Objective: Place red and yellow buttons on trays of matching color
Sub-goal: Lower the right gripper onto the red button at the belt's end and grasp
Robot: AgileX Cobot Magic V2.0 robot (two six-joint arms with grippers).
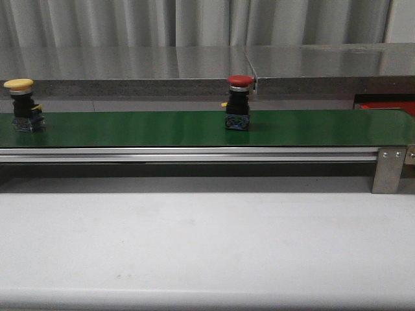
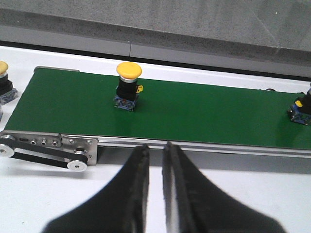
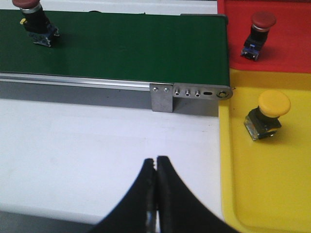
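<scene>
A yellow button (image 1: pixel 17 103) (image 2: pixel 128 86) stands on the green belt at its left end. A red button (image 1: pixel 238 102) (image 3: pixel 35 23) stands upright near the belt's middle. Past the belt's right end, the red tray (image 3: pixel 286 46) holds a red button (image 3: pixel 257 34). The yellow tray (image 3: pixel 262 184) holds a yellow button (image 3: pixel 267 114) standing upright. My left gripper (image 2: pixel 154 145) hovers over the white table before the belt, open by a narrow gap and empty. My right gripper (image 3: pixel 156 159) is shut and empty, left of the yellow tray. Neither gripper shows in the front view.
The green belt (image 1: pixel 162 128) runs across the table on a metal frame (image 1: pixel 389 170), with a drive pulley (image 2: pixel 75 165) at its left end. Another yellow button (image 2: pixel 4 82) stands on the table beyond that end. A steel shelf (image 1: pixel 194 65) lies behind.
</scene>
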